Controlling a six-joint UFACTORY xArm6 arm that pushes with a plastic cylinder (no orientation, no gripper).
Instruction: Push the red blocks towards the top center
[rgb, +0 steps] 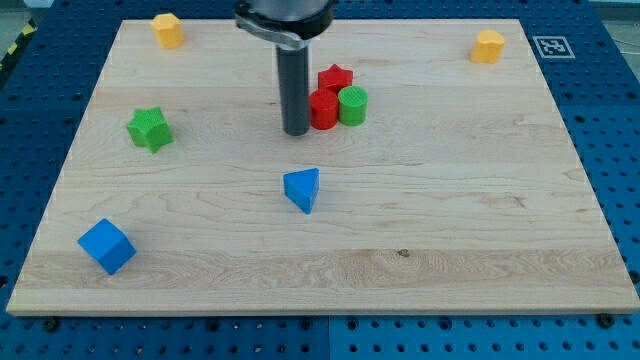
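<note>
A red cylinder (322, 109) stands near the top centre of the wooden board (450, 200). A red star block (336, 78) sits just above it, touching it. A green cylinder (352, 105) touches the red cylinder on its right. My tip (296, 131) is on the board just left of the red cylinder, very close to it or touching it. The dark rod rises from the tip to the view's top edge.
A green star (150, 128) lies at the left. A blue triangle (302, 189) lies below my tip. A blue cube (106, 246) is at the bottom left. Two orange blocks sit in the top left (167, 30) and top right (489, 46) corners.
</note>
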